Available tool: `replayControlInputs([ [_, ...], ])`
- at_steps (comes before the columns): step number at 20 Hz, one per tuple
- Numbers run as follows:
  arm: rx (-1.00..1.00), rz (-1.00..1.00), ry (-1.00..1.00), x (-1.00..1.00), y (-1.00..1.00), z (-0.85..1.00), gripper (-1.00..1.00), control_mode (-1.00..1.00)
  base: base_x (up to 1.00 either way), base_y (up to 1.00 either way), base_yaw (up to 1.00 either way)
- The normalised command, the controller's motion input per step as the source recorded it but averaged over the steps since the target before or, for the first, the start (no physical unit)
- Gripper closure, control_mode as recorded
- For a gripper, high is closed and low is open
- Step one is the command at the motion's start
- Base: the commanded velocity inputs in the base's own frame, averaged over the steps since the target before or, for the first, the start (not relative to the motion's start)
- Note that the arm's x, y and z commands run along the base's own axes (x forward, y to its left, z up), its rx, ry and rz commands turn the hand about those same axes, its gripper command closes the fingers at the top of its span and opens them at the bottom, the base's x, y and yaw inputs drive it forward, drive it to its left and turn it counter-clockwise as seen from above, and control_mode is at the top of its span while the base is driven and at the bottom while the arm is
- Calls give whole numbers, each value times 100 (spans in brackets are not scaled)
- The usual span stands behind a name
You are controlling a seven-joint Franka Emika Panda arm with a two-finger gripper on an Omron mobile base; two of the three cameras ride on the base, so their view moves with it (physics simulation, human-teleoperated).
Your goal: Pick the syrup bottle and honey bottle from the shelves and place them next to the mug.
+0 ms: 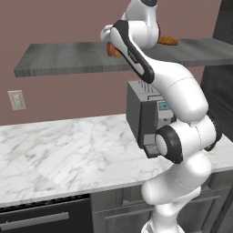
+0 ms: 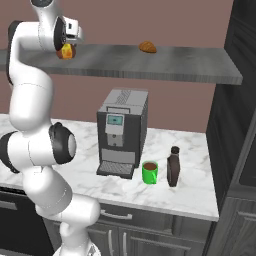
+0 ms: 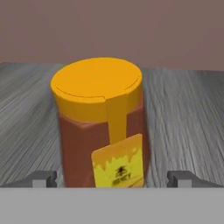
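- shelves (image 3: 188, 113) (grey wood grain): honey bottle (image 3: 101, 127) stands upright between the open jaws; a croissant (image 2: 147, 47) lies well off to one side
- marble counter (image 2: 165, 192): coffee machine (image 2: 121, 132), mug (image 2: 150, 172), syrup bottle (image 2: 173, 167), far below the jaws

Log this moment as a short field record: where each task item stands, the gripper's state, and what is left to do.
syrup bottle: upright on the counter, just right of the mug
mug: on the counter to the right of the coffee machine, dark liquid inside
honey bottle: upright on the shelf, not yet gripped
gripper: open, fingertips level with the honey bottle's upper part, one on each side
other item on shelf: croissant
remaining: close on the honey bottle and carry it to the mug
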Motion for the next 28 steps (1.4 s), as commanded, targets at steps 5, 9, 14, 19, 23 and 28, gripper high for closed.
replayControlInputs([
  [5, 0, 0, 0, 13, 0, 0, -100, -100, 0, 0, 0],
  [9, 0, 0, 1, 24, 0, 0, -100, -100, 0, 0, 0],
  [14, 0, 0, 1, 17, 0, 0, -100, -100, 0, 0, 0],
  [19, 0, 0, 0, 7, 1, 0, -100, -100, 0, 0, 0],
  [23, 0, 0, 0, 0, 4, 0, -100, -100, 0, 0, 0],
  [28, 0, 0, 0, 0, 6, 0, -100, -100, 0, 0, 0],
])
